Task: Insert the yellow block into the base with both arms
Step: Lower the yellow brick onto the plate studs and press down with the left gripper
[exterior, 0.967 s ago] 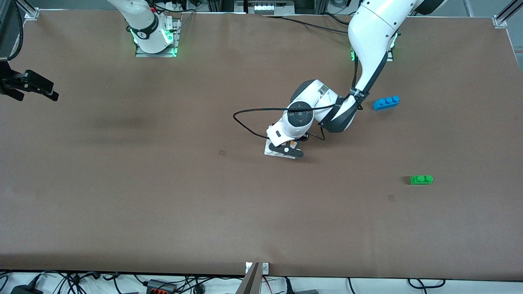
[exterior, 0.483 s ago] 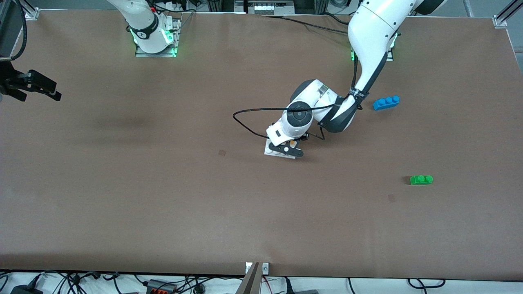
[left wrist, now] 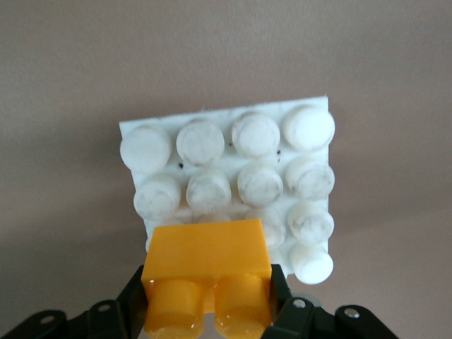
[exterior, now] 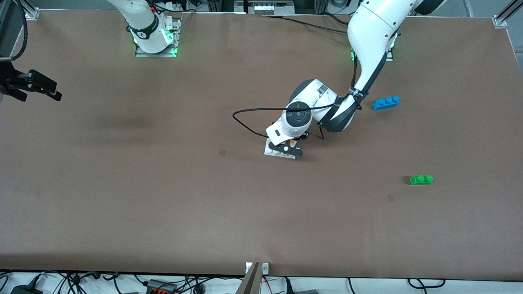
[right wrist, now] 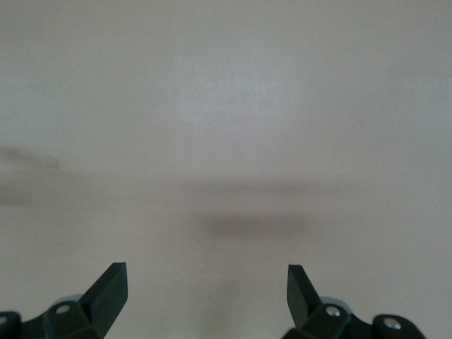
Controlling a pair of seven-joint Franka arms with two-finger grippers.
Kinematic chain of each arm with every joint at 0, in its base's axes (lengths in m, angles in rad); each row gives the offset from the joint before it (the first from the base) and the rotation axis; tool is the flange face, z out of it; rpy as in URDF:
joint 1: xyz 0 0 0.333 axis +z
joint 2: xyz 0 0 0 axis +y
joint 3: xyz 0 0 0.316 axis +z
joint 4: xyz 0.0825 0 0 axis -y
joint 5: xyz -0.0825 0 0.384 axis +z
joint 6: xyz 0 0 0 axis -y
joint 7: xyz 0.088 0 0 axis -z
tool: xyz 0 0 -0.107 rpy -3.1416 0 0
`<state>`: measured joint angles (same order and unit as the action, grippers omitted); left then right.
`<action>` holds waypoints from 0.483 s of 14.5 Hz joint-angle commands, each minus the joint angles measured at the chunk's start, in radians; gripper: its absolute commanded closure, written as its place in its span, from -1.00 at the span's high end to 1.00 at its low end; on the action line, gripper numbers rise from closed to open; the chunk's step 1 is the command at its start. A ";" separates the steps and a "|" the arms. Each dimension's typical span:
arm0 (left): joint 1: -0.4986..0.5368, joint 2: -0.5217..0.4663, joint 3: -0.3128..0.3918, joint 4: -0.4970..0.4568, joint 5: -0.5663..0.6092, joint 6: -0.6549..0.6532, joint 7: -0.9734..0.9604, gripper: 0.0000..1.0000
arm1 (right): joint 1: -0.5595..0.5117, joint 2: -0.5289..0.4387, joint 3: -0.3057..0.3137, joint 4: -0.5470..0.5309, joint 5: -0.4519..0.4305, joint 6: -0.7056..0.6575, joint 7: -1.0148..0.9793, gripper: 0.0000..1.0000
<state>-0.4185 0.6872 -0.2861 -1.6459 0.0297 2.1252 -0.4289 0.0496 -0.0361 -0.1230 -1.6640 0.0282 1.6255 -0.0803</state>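
So my left gripper [left wrist: 208,300] is clamped tight on the yellow block [left wrist: 207,272], one black finger on each side of it, and it's down at the base [exterior: 273,151], roughly mid-table. In the left wrist view the block's two round studs face the camera and its body covers part of the base's stud grid on the edge nearest the gripper, with the rest of the white studs [left wrist: 200,141] showing bare (a bit grubby, honestly). I can't tell from these shots whether the block is actually seated on the studs or just sitting over them.

From the front camera you mostly see my left wrist hunched over the base, with only a sliver of orange [exterior: 292,143] peeking out.

My right gripper [right wrist: 207,286] is parked off at the right arm's end of the table, up over bare brown tabletop [right wrist: 233,134], fingers spread wide apart with nothing between them. That arm is just waiting.

Also on the table: a blue brick [exterior: 386,102] toward the left arm's end, and a green brick [exterior: 421,179] nearer the front camera than that.
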 commanded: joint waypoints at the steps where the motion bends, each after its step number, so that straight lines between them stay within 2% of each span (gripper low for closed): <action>1: 0.003 0.048 -0.005 0.057 -0.005 -0.057 0.001 -0.24 | 0.007 -0.007 -0.004 0.003 0.013 -0.006 0.011 1.00; 7: 0.000 0.072 -0.005 0.107 -0.045 -0.059 0.001 -0.27 | 0.007 -0.007 -0.004 0.001 0.013 -0.006 0.011 1.00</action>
<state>-0.4169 0.7128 -0.2863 -1.6021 0.0035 2.0784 -0.4289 0.0500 -0.0361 -0.1230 -1.6639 0.0283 1.6255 -0.0803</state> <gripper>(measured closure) 0.308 0.000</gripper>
